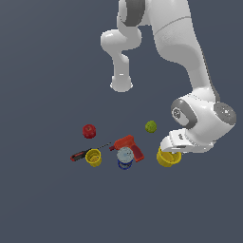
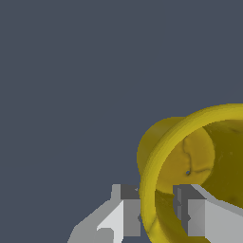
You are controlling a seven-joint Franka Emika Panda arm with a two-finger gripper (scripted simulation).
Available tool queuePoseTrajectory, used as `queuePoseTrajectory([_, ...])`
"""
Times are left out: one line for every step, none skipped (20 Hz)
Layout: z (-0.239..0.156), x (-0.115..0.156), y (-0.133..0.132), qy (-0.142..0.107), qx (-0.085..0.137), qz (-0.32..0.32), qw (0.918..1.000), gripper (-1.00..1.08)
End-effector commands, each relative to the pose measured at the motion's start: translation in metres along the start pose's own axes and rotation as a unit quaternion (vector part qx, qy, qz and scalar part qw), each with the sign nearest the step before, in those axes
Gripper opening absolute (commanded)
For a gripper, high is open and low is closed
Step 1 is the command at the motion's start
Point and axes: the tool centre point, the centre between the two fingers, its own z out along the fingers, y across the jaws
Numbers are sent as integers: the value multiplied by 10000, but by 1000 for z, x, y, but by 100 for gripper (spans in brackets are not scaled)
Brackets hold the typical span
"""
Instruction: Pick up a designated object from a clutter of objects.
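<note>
Rim grab is what this looks like to me, and that's where the trouble could start. In the wrist view the claw (image 2: 159,216) has one finger (image 2: 129,213) outside the wall of the larger yellow cup (image 2: 190,166) and the other finger inside the mouth, so the jaws straddle the thick rim. I honestly can't tell if they're pinching yet or just parked either side; the pads look close to the wall but contact isn't clear.

In the exterior view the claw (image 1: 173,148) sits right on top of the larger yellow cup (image 1: 168,157), which looks to be resting on the worktop (image 1: 47,204) directly under it. The rest of the clutter sits off to one side of the claw: red drill (image 1: 128,146) and blue-white can (image 1: 125,157) near, green ball (image 1: 151,126) a bit beyond, then the smaller yellow cup (image 1: 93,157), screwdriver (image 1: 79,154) and red ball (image 1: 88,130) well apart.

What could go wrong, my guesses:
- The wall is tapered and the rim rounded, so a one-wall pinch could slide off when lifting.
- The grip is on one side only, so the cup will probably swing or tilt and could twist out.
- If the bite on the rim is shallow, closing might just pop the cup sideways toward the drill and can.

Neighbours don't look close enough to snag, at least.
</note>
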Motion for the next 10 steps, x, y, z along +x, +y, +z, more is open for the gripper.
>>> queuePoseTrajectory([1, -1, -1, -9, -1, -8, 10000, -100])
queuePoseTrajectory([1, -1, -1, -9, -1, -8, 10000, -100])
queuePoseTrajectory([0, 0, 0, 0, 0, 0, 10000, -100])
queuePoseTrajectory([0, 0, 0, 0, 0, 0, 10000, -100])
queuePoseTrajectory([-1, 0, 0, 0, 0, 0, 10000, -100])
queuePoseTrajectory([-2, -1, 1, 0, 0, 0, 10000, -100])
queuePoseTrajectory([-4, -1, 1, 0, 0, 0, 10000, -100])
queuePoseTrajectory([-6, -1, 2, 0, 0, 0, 10000, -100])
queuePoseTrajectory([-9, -2, 3, 0, 0, 0, 10000, -100])
queuePoseTrajectory([-12, -3, 4, 0, 0, 0, 10000, -100])
